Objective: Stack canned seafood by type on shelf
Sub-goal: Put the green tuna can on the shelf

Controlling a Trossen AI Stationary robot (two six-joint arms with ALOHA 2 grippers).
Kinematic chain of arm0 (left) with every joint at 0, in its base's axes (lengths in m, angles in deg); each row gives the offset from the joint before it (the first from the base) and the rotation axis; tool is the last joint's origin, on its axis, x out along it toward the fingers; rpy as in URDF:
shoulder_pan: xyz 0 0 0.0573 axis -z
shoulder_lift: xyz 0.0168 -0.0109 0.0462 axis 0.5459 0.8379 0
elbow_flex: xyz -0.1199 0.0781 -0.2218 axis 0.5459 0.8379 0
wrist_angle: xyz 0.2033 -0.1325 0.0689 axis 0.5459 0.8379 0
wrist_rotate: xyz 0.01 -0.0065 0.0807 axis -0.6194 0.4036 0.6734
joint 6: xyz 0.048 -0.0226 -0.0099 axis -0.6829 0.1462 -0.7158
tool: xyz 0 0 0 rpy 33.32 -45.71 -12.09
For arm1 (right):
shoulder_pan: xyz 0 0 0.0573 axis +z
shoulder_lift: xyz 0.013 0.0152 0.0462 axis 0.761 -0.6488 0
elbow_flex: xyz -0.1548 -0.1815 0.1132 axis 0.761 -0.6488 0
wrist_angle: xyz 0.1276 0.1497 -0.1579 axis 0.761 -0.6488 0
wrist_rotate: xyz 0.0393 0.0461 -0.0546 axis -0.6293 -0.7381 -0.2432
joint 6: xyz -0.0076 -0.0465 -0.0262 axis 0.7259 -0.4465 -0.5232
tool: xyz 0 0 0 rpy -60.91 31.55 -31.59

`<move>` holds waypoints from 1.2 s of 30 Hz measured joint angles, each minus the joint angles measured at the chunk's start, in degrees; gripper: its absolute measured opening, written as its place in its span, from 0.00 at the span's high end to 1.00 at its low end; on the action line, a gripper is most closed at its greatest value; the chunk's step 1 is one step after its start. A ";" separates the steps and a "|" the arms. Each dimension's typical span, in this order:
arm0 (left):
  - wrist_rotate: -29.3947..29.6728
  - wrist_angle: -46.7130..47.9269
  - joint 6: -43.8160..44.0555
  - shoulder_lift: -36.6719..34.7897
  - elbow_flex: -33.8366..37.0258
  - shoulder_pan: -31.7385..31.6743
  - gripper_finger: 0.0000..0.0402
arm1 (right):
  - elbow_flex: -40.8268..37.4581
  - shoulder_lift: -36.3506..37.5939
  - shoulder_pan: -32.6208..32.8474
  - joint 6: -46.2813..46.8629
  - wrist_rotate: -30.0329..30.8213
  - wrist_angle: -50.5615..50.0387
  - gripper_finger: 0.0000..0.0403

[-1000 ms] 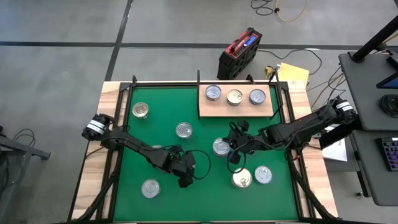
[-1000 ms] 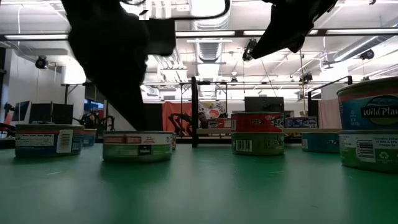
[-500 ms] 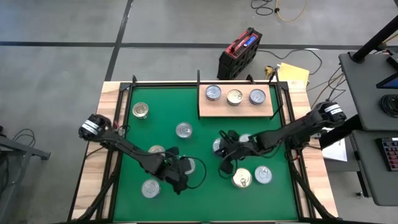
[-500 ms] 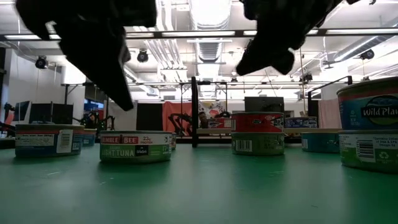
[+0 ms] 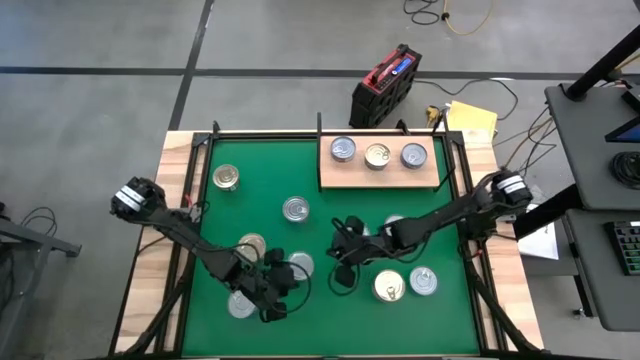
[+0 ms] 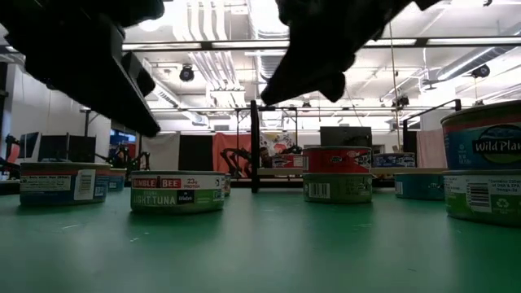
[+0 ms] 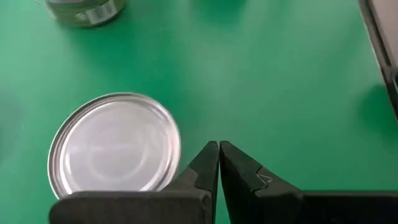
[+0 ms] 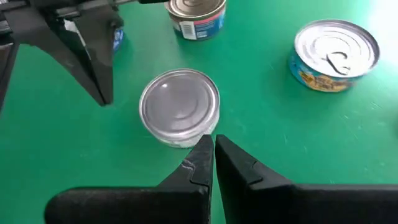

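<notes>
Overhead, both arms are reaching in over the middle of the green mat, and both grippers are showing their fingers pressed together on nothing. The left gripper is hanging left of the mat's middle, its closed tips beside a silver-lidded can that its wrist camera is seeing only in part, the near rim being hidden behind the gripper body; another can at that picture's edge is being cut off. The right gripper is sitting near the middle of the mat, its closed tips just beside a plain silver-lidded can, though whether they are touching it is hard to tell. From that wrist, a pull-tab can with bluish sides is lying well apart, and a gold-lidded can is being cropped at the frame's border. The shelf, a pale wooden board, is lying at the mat's back-right corner carrying three cans in a row. More cans are lying scattered over the mat; some near the grippers are partly covered by the arms. At table height both arms are showing only as dark blurred shapes, and a light tuna can is standing in clear view.
</notes>
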 joint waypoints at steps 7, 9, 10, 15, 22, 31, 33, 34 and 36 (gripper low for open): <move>1.07 3.70 4.50 0.99 0.56 -0.06 1.00 | 6.76 -6.21 -1.09 -0.59 -2.87 -1.59 0.98; 1.99 3.93 4.51 0.97 0.52 -0.02 1.00 | 7.81 -7.44 -1.63 -0.56 -2.90 -1.93 0.98; 2.39 4.28 4.51 0.97 0.52 -0.02 1.00 | 8.27 -8.09 -1.85 -0.56 -3.14 -1.78 0.98; 5.82 6.23 4.89 0.97 0.87 -0.09 1.00 | 9.52 -10.35 -3.22 -0.43 -5.87 -1.57 0.98; 10.12 6.09 7.31 1.07 1.70 -0.01 1.00 | 9.69 -11.00 -3.72 -0.18 -5.85 -3.38 0.98; 9.59 6.10 4.65 1.12 1.88 0.39 1.00 | 9.67 -11.04 -4.04 0.47 -5.75 -2.44 0.91; 9.58 6.19 4.57 1.12 2.10 0.39 1.00 | 9.67 -11.04 -4.02 0.23 -5.75 -2.30 0.88; 9.58 6.19 4.53 1.13 2.17 0.39 1.00 | 9.67 -11.04 -4.02 0.22 -5.75 -2.23 0.86; 9.58 6.09 4.51 1.15 2.22 0.41 1.00 | 9.67 -11.04 -4.02 0.19 -5.55 -2.27 0.82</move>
